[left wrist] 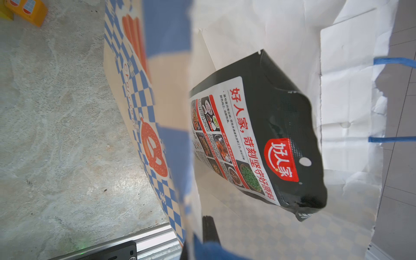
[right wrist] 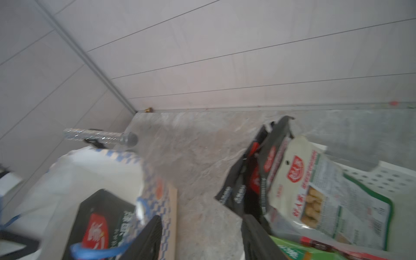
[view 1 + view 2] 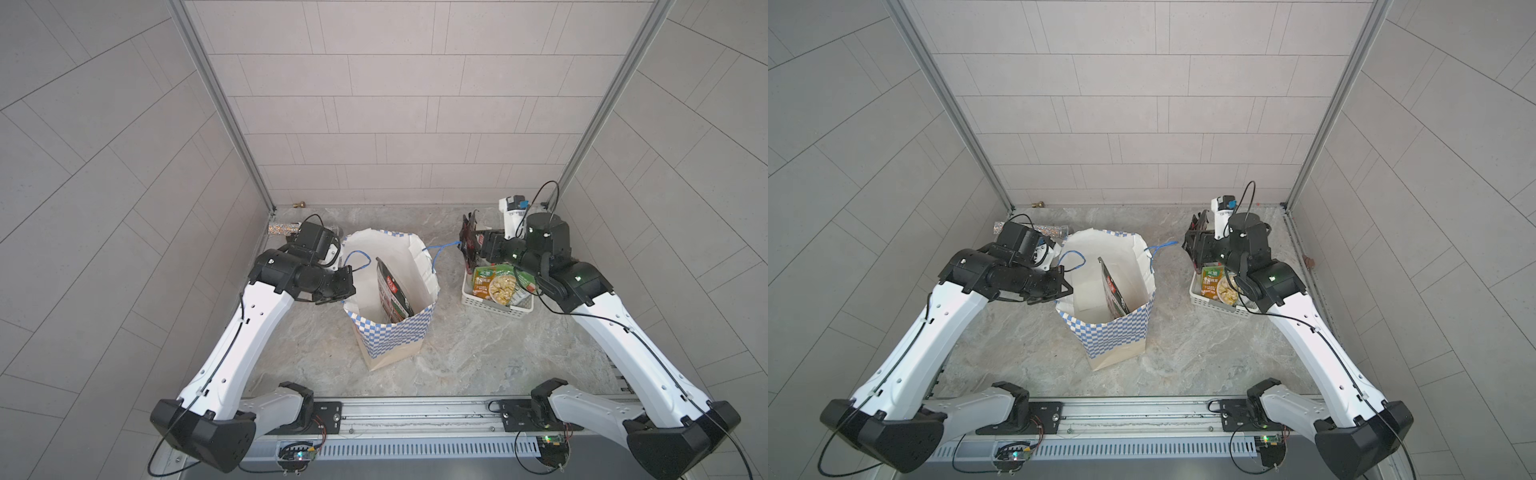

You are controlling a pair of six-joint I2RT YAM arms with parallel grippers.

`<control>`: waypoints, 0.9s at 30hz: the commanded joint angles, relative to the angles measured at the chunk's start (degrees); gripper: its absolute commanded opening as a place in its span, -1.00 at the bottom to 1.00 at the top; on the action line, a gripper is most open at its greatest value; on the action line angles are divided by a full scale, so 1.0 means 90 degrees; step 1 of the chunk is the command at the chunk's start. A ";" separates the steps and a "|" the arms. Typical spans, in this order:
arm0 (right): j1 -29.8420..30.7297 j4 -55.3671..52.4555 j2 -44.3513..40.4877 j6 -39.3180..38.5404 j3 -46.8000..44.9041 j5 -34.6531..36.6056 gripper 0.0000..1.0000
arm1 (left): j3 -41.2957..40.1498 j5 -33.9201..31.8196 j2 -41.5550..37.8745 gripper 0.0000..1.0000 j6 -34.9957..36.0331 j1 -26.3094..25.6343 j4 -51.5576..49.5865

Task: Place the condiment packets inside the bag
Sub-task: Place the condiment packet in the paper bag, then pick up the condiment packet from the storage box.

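Right gripper (image 2: 201,217) spread and empty, I hover just beside the basket (image 3: 494,306), where several packets (image 3: 494,286) wait; one packet (image 3: 392,291) stands inside the bag (image 3: 395,332), whose rim my left gripper (image 3: 348,282) pinches. Fetching is the step, I judge: next, nip the top edge of a black packet (image 3: 468,241).

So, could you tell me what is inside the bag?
One black-and-red packet stands tilted inside the bag. The bottom beneath it is covered, so anything lying there cannot be seen.
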 commanded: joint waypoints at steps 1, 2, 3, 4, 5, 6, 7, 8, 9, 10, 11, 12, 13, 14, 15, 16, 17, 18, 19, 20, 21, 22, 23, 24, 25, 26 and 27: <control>-0.0443 -0.0237 0.0697 -0.0543 -0.0020 0.0100 0.20 | 0.0245 0.0006 -0.0062 -1.00 0.0207 -0.0026 0.0033; -0.0493 -0.0179 0.0868 -0.0634 -0.0006 0.0096 0.19 | 0.0238 0.0022 -0.0065 -1.00 0.0211 -0.0019 0.0033; -0.0517 -0.0146 0.1027 -0.0674 0.0021 0.0029 0.17 | 0.0223 0.0024 -0.0074 -1.00 0.0225 -0.0018 0.0038; -0.0524 -0.0127 0.1120 -0.0696 0.0050 -0.0100 0.15 | 0.0204 0.0010 -0.0079 -1.00 0.0242 -0.0021 0.0037; -0.0525 -0.0117 0.1214 -0.0738 0.0083 -0.0299 0.14 | 0.0177 0.0001 -0.0083 -1.00 0.0247 -0.0026 0.0038; -0.0522 -0.0056 0.1269 -0.0741 0.0077 -0.0469 0.14 | 0.0148 0.0000 -0.0086 -1.00 0.0255 -0.0022 0.0038; -0.0514 0.0045 0.1313 -0.0713 0.0055 -0.0582 0.13 | 0.0119 -0.0004 -0.0078 -1.00 0.0266 -0.0022 0.0038; -0.0515 0.0154 0.1357 -0.0682 0.0007 -0.0624 0.12 | 0.0092 0.0006 -0.0085 -1.00 0.0271 -0.0019 0.0042; -0.0515 0.0218 0.1416 -0.0666 -0.0027 -0.0600 0.10 | 0.0070 0.0023 -0.0082 -1.00 0.0277 -0.0017 0.0055; -0.0515 0.0252 0.1475 -0.0651 -0.0029 -0.0529 0.06 | 0.0043 0.0035 -0.0076 -1.00 0.0276 -0.0025 0.0066; -0.0515 0.0239 0.1536 -0.0652 -0.0021 -0.0427 0.01 | 0.0027 0.0052 -0.0076 -1.00 0.0283 -0.0019 0.0072; -0.0515 0.0238 0.1589 -0.0652 -0.0019 -0.0355 -0.01 | 0.0012 0.0071 -0.0085 -1.00 0.0286 -0.0019 0.0077; -0.0515 0.0257 0.1664 -0.0653 -0.0026 -0.0275 -0.03 | -0.0001 0.0082 -0.0099 -1.00 0.0285 -0.0023 0.0081; -0.0515 0.0265 0.1726 -0.0652 -0.0028 -0.0193 -0.06 | -0.0018 0.0085 -0.0121 -1.00 0.0284 -0.0026 0.0092; -0.0518 0.0258 0.1817 -0.0650 -0.0018 -0.0097 -0.09 | -0.0032 0.0074 -0.0131 -1.00 0.0282 -0.0022 0.0110; -0.0515 0.0255 0.1914 -0.0652 0.0004 0.0005 -0.12 | -0.0058 0.0073 -0.0141 -1.00 0.0281 -0.0025 0.0119; -0.0515 0.0239 0.2014 -0.0652 0.0042 0.0145 -0.16 | -0.0073 0.0088 -0.0144 -1.00 0.0281 -0.0026 0.0134; -0.0515 0.0204 0.2115 -0.0647 0.0099 0.0261 -0.18 | -0.0080 0.0097 -0.0145 -1.00 0.0285 -0.0026 0.0136; -0.0519 0.0157 0.2216 -0.0643 0.0178 0.0349 -0.18 | -0.0090 0.0112 -0.0156 -1.00 0.0280 -0.0024 0.0136; -0.0516 0.0079 0.2321 -0.0614 0.0257 0.0456 -0.19 | -0.0095 0.0121 -0.0163 -1.00 0.0279 -0.0021 0.0136; -0.0515 -0.0067 0.2444 -0.0572 0.0406 0.0622 -0.21 | -0.0110 0.0121 -0.0172 -1.00 0.0281 -0.0026 0.0136; -0.0513 -0.0164 0.2524 -0.0536 0.0479 0.0744 -0.23 | -0.0120 0.0120 -0.0185 -1.00 0.0279 -0.0026 0.0136; -0.0515 -0.0225 0.2589 -0.0514 0.0558 0.0868 -0.30 | -0.0128 0.0119 -0.0201 -1.00 0.0280 -0.0024 0.0136; -0.0515 -0.0264 0.2612 -0.0470 0.0582 0.0964 -0.40 | -0.0139 0.0108 -0.0213 -1.00 0.0279 -0.0021 0.0136; -0.0515 -0.0283 0.2592 -0.0438 0.0587 0.1058 -0.58 | -0.0144 0.0111 -0.0227 -1.00 0.0285 -0.0021 0.0136; -0.0515 -0.0303 0.2541 -0.0408 0.0580 0.1204 -0.83 | -0.0153 0.0104 -0.0245 -1.00 0.0279 -0.0025 0.0136; -0.0507 -0.0309 0.2462 -0.0391 0.0562 0.1324 -1.00 | -0.0163 0.0102 -0.0249 -1.00 0.0289 -0.0026 0.0136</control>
